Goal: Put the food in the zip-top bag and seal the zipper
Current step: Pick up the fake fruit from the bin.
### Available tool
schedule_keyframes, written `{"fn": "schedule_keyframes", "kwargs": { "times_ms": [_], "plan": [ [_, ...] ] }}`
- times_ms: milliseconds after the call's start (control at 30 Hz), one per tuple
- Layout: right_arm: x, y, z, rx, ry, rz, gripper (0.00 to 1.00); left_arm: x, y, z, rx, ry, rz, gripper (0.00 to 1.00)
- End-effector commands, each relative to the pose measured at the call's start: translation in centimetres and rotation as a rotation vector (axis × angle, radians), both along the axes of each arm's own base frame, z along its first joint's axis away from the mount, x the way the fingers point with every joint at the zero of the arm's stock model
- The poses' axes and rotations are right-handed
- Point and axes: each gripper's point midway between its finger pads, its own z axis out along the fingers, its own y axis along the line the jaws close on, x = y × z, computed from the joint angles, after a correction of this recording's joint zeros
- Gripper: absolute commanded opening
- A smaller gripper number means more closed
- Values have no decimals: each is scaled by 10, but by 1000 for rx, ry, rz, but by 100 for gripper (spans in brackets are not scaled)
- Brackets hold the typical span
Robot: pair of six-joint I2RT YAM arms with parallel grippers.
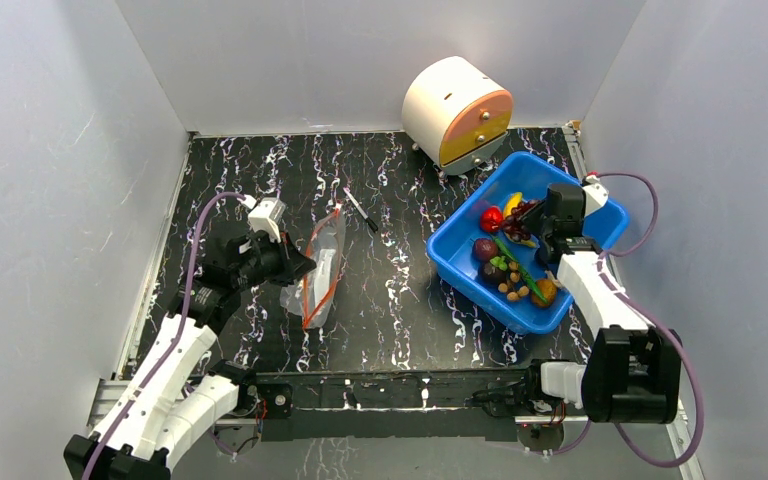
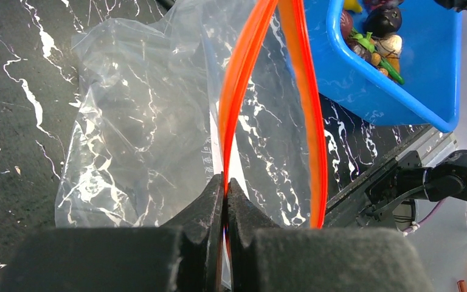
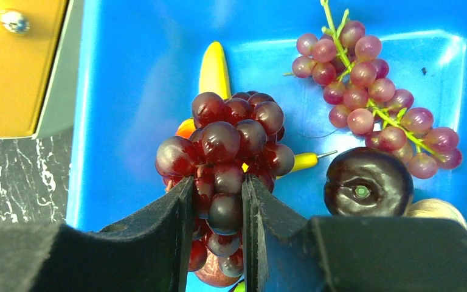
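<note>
Left tool [image 2: 226,185] pinched tight; right tool [image 3: 217,191] clamped, arm extended forward.

Two grape bunches [image 3: 225,146]; one banana [image 3: 214,70]; one bag [image 2: 134,121]; one bin [image 3: 127,91].

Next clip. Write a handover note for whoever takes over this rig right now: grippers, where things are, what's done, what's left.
Left gripper: shut on one lip of the zipper, holding the bag mouth open.
Right gripper: shut on a grape bunch in the bin.
The second bunch, banana and dark fruit lie in the bin.
Done: bag open, first grapes gripped. The bag looks empty.
Left: move each food into the bag, then seal the zipper.
</note>
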Motion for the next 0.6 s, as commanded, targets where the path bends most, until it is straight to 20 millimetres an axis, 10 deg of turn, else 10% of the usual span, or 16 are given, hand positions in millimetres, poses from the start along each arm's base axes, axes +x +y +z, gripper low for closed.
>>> {"fn": "schedule_keyframes", "kwargs": {
  "times_ms": [0,567],
  "plan": [
    [-1,-1,36,-61,-96,39,14,2,1,-6,14,19,10,0],
    [-37,48,110,49,-204,284,13,12,2,-8,28,32,42,0]
  ]
}}
